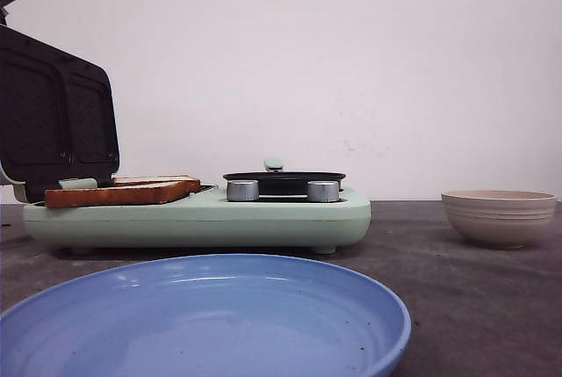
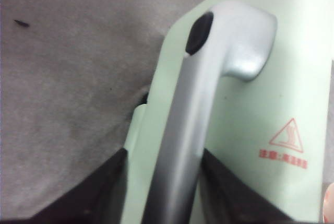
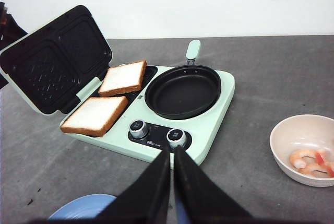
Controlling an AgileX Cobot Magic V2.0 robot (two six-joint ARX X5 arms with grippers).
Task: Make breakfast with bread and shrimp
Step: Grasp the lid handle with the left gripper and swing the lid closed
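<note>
Right gripper (image 3: 172, 182) fingers pressed together; left gripper (image 2: 164, 192) fingers spread apart.

From the front, my bowl (image 1: 500, 216) wall hides the shrimp (image 3: 312, 162), and the blue plate (image 1: 204, 324) is cut off at the frame's bottom. My left gripper (image 2: 162, 192) shows only as blurred dark shapes beside the silver handle (image 2: 209, 93), its fingertips in view above the lower edge.

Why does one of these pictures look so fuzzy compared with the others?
The left wrist view is soft because its camera sits right against the silver handle of the lid. The front view is sharp even on the near blue plate. The right wrist view is sharp on the bread and shrimp.
</note>
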